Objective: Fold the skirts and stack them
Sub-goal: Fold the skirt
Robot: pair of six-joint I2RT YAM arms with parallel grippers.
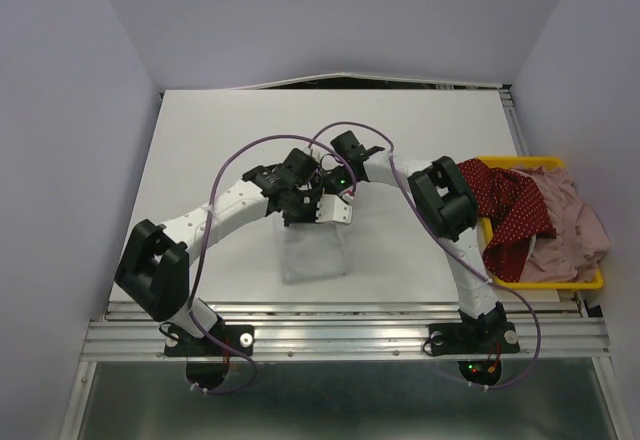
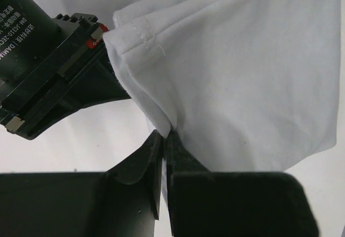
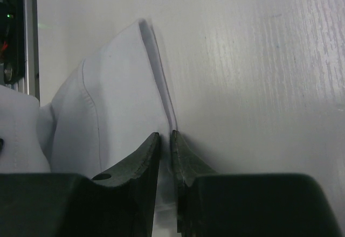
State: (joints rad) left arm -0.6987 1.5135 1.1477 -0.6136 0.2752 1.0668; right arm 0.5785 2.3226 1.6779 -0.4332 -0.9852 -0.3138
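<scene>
A white cloth garment (image 1: 313,250) hangs folded over the middle of the table, held up by its top edge. My left gripper (image 1: 298,210) is shut on its top left part, and the left wrist view shows the jaws (image 2: 165,134) pinching a hemmed fold of the cloth (image 2: 242,75). My right gripper (image 1: 338,198) is shut on the top right part, and its wrist view shows the closed jaws (image 3: 165,134) gripping the cloth's edge (image 3: 108,118). The dark red polka-dot skirt (image 1: 510,210) and the dusty pink skirt (image 1: 570,225) lie crumpled in the tray at right.
The yellow tray (image 1: 590,282) sits at the table's right edge. The white table (image 1: 230,140) is walled on the left, back and right. Purple cables loop above both arms. The right gripper's body (image 2: 48,70) shows close by in the left wrist view.
</scene>
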